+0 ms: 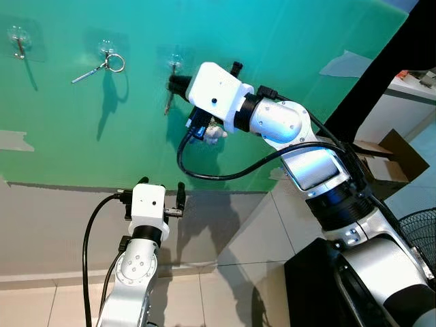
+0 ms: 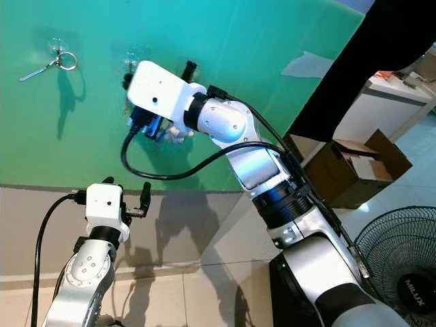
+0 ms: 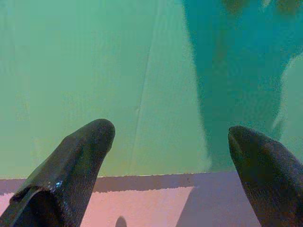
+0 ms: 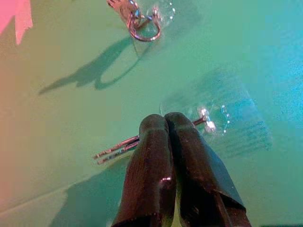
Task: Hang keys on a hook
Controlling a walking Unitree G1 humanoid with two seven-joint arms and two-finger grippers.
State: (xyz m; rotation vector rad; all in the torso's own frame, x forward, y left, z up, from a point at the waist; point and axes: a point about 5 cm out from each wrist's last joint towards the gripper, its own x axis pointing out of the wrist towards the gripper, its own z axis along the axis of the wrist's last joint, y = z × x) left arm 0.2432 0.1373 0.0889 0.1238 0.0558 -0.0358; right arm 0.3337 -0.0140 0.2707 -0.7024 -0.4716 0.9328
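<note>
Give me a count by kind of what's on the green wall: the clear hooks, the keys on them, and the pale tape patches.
Clear hooks: 3 — left, middle, right
Keys: 2 — one on a ring, one at the right gripper's shut fingers
Pale tape patches: 2
Total: 7

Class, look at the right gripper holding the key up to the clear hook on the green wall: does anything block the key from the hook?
Nothing visible does. The right gripper, shut on the key, is right at the clear hook on the green wall.
</note>
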